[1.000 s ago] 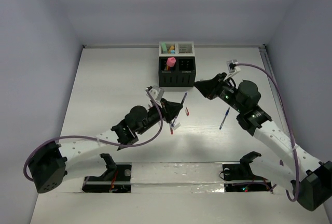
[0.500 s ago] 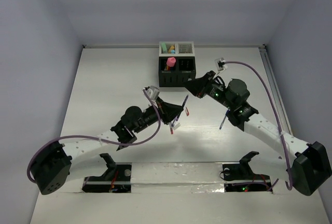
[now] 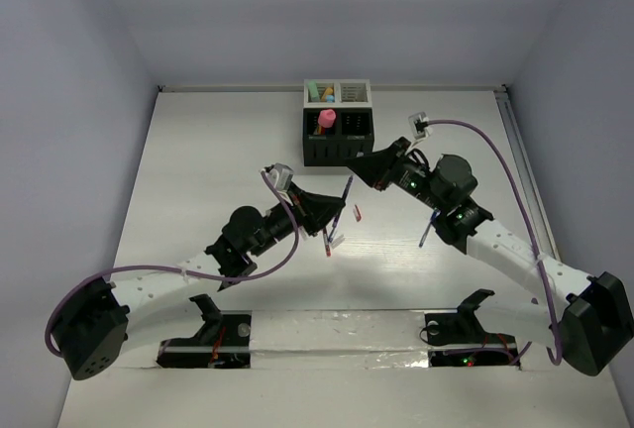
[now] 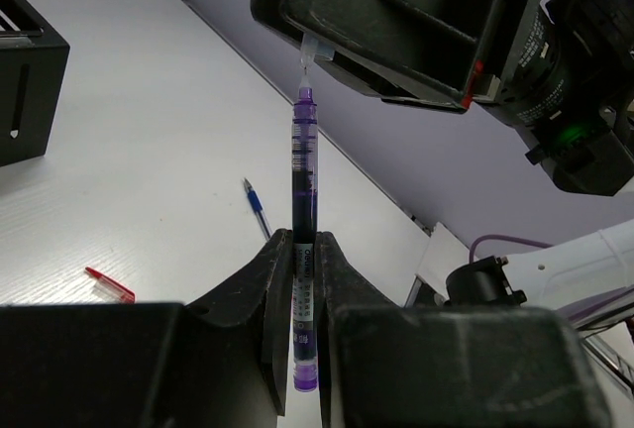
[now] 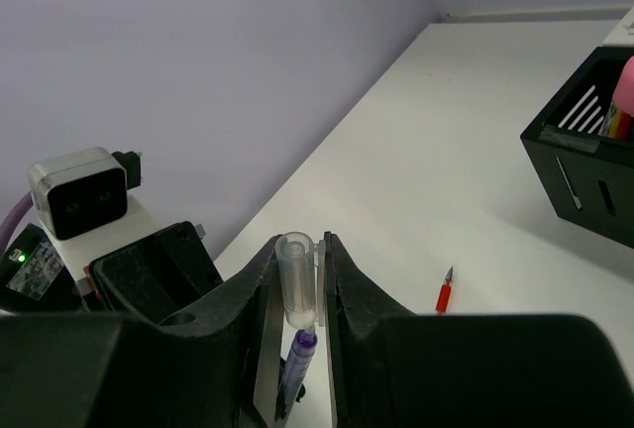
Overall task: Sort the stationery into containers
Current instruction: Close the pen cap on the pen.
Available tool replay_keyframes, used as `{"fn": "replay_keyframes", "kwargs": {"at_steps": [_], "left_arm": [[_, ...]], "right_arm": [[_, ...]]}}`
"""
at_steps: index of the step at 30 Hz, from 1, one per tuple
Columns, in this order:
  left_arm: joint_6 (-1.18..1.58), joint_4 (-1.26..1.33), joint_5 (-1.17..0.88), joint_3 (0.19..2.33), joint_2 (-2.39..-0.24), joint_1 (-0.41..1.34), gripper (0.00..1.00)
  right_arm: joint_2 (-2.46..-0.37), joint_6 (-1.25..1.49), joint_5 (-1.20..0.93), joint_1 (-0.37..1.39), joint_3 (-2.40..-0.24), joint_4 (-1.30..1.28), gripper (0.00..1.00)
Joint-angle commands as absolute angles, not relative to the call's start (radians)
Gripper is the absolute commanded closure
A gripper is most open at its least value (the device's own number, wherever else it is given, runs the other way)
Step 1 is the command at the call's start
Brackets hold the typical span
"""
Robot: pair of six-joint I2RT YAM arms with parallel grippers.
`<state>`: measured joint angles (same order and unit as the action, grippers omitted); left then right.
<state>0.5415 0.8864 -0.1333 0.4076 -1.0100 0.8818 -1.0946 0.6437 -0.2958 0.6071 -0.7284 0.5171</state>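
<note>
two pincers on one pen here: the left pincer [image 4: 302,250] is clenched on the lower barrel of a thin purple pen [image 4: 303,151], and the right pincer [image 5: 300,247] is pinched onto the clear cap [image 5: 293,284] at the opposite end. so the pen hangs in the air between the two arms, above the tabletop [image 3: 218,170] and a bit in front of the black box [image 3: 338,146], which has the white box [image 3: 337,91] joined behind it. can't tell if the cap is pushed fully home or just sitting on the tip. my read on handling: it's a light, stiff plastic stick, smooth and round, so it'll want to twist or slide in the pads if the squeeze is off centre. the cap looks like thin clear plastic and i'd guess it's the fragile bit, plus it could pop off, so i wouldn't carry the pen by it. best hold is where the left one has it, across the barrel, with enough sticking out to drop it end-first into a compartment. a blue pen [image 4: 256,208] and a red pen [image 4: 109,286] lie loose on the tabletop, and a pink marker [image 3: 326,117] already stands in the black box.
</note>
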Motion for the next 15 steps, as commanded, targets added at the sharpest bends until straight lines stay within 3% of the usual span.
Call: {"fn": "replay_keyframes", "kwargs": {"at_steps": [1, 15], "left_arm": [[0.552, 0.951, -0.118, 0.405, -0.983, 0.879, 1.00], [0.545, 0.954, -0.123, 0.407, -0.971, 0.879, 1.00]], "right_arm": [[-1.069, 0.629, -0.296, 0.621, -0.715, 0.589, 1.00], [-1.078, 0.634, -0.307, 0.630, -0.703, 0.587, 1.00]]}}
